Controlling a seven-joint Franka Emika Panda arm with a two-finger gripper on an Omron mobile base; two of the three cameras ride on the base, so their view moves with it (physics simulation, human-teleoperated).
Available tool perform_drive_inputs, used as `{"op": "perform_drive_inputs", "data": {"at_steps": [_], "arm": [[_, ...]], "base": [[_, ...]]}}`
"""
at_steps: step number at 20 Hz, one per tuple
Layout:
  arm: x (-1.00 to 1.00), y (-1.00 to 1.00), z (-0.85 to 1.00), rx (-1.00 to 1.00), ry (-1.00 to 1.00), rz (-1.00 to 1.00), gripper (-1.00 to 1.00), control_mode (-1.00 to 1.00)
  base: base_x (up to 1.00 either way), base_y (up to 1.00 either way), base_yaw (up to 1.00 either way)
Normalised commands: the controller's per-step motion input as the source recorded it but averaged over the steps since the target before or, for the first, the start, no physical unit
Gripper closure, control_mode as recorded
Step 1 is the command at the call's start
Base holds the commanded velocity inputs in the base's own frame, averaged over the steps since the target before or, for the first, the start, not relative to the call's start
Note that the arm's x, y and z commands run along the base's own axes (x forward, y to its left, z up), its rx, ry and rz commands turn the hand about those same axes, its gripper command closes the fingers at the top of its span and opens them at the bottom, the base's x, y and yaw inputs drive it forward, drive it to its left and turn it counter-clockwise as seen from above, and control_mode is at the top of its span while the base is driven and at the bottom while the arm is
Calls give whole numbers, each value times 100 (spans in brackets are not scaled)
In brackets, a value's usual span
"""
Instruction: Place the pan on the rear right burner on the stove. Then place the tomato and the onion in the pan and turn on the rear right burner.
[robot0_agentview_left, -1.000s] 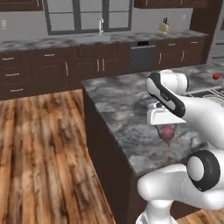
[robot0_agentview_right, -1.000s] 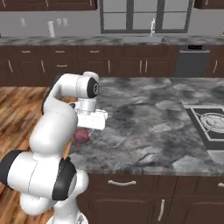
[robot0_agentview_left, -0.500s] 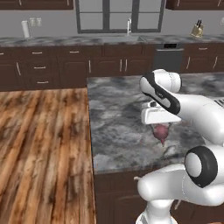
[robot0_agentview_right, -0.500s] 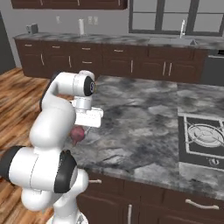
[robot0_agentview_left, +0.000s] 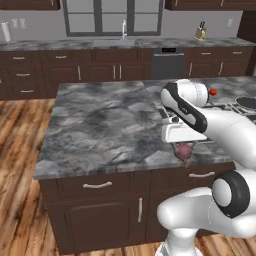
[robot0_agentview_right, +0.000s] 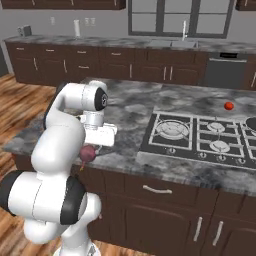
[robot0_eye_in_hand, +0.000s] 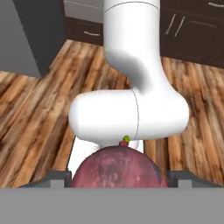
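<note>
Onion (robot0_agentview_left: 184, 151) sits clamped between the fingers (robot0_eye_in_hand: 59, 177), spread wide across its middle, carried low at the counter (robot0_agentview_left: 105, 125) front edge. Round, firm, probably slick-skinned; the mid-girth hold suits it. Tomato (robot0_agentview_right: 228, 106) waits beside the stove (robot0_agentview_right: 200, 135).

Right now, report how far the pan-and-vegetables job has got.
In hand: the gripper is shut on the onion, carried beside the arm at the counter's edge. Done: the pan is on the rear right burner; the tomato lies on the counter behind the stove, not in a pan. Left: adding both vegetables, then turning the burner on.
</note>
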Motion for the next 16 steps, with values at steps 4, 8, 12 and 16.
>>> {"op": "perform_drive_inputs", "data": {"at_steps": [4, 8, 12, 16], "arm": [[0, 0, 0, 0, 0, 0, 100, 100], [0, 0, 0, 0, 0, 0, 100, 100], [0, 0, 0, 0, 0, 0, 100, 100], [0, 0, 0, 0, 0, 0, 100, 100]], "base": [[0, -100, 0], [0, -100, 0], [0, -100, -3], [16, -100, -21]]}}
